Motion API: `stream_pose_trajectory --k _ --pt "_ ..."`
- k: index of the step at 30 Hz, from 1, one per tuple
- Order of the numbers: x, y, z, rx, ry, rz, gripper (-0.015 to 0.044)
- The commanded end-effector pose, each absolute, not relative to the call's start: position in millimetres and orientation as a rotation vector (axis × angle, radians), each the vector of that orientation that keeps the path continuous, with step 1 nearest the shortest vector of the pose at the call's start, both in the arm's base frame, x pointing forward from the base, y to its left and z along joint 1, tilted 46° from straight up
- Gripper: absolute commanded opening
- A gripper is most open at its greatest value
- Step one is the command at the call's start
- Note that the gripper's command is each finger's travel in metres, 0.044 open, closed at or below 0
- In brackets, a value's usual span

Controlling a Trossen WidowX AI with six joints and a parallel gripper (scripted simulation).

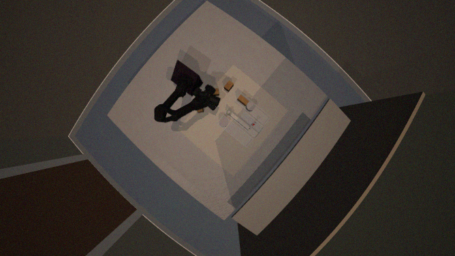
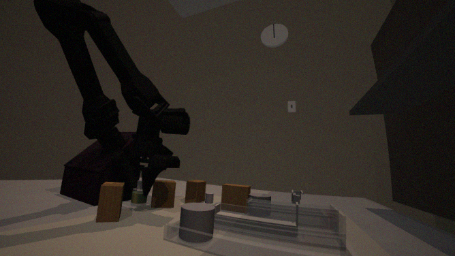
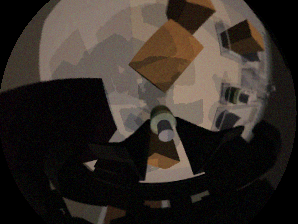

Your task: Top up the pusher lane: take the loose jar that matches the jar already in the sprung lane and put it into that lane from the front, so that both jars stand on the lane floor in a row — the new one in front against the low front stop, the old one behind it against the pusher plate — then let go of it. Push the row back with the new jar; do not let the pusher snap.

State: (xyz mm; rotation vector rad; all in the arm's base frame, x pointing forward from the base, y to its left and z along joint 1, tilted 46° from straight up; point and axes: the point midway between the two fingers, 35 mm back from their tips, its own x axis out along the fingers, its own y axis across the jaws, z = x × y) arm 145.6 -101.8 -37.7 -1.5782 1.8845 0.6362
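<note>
Low over the pale desk [image 2: 51, 238], between two upright tan blocks, hangs a small jar [image 2: 137, 197]: squat greenish body, paler narrow cap, clamped between the dark jaws of the gripper [image 2: 144, 190] and lifted slightly off the desk surface. Seen from the wrist, the round pale cap [image 3: 162, 124] framed by black fingers on either side. Left of it, a tall, matte, box-shaped orange-brown block [image 2: 110, 201]; right of it, a squarer block [image 2: 163, 193] partly in the gripper's shadow. Farther right, two more blocks of the same flat tan finish [image 2: 195, 191] [image 2: 236, 197], with a tiny grey cylinder [image 2: 209, 197] between them. Overhead, a black arm [image 2: 102, 68], angular and unlit, bent down from a dark boxy base [image 2: 92, 173]. Well apart to the right, a clear, glassy pusher lane [image 2: 272, 221] with long rails and low see-through walls, a small jar [image 2: 296, 196] at its far part, too small and dim to make out in detail. At the lane's near corner, a broad, smooth grey cylinder [image 2: 197, 222]; behind the rails, another low grey drum [image 2: 260, 201]. From above, only a cluster of orange specks beside the arm [image 1: 185, 99] on a light square of desk [image 1: 143, 112].
</note>
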Motion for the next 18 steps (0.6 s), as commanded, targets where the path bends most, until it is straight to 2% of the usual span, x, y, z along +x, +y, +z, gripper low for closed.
stream_pose_trajectory --k 1,18 --pt "154.8 -88.3 -28.0 -1.572 1.86 0.625 0.0" --pt "153.0 -40.0 17.3 -1.575 1.876 0.615 0.0"
